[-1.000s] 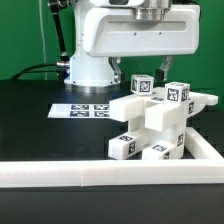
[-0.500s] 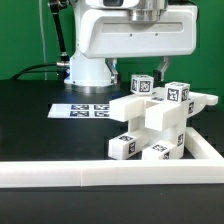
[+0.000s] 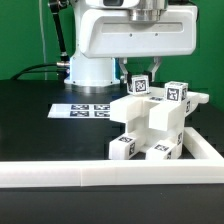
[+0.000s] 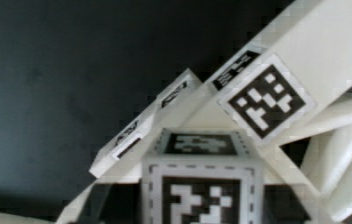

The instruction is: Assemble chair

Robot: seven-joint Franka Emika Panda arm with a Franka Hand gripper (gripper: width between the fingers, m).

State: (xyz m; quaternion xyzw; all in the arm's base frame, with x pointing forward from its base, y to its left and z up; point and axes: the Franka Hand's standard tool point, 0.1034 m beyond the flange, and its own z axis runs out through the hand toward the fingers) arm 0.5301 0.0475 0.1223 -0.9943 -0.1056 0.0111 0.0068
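chair: partly built cluster of chunky white tagged pieces [image 3: 152,122], right of centre in the exterior view, on the black table [image 3: 40,125], tucked into the corner of the white rail [image 3: 100,175].
top post: square tagged post [image 3: 142,86] stands upright at the top of the cluster, just under the arm; a second tagged block [image 3: 177,94] is beside it on the exterior view's right.
tool: [image 3: 141,78] closed on the top post, one finger each side; the wrist view is filled by tagged faces [image 4: 262,95], fingers just visible at the bottom there.
step: judging by the grip, seating or tightening that post into the seat slab [image 3: 150,112].
next move: likely a straight press or twist along the post axis; keep the rest of the cluster braced against the rail so it doesn't shift.
marker board: flat sheet of tags [image 3: 88,109], centre-left, apart from the chair.
containers: none in view; the rail only fences the work area, and nothing but the chair sits in its corner.
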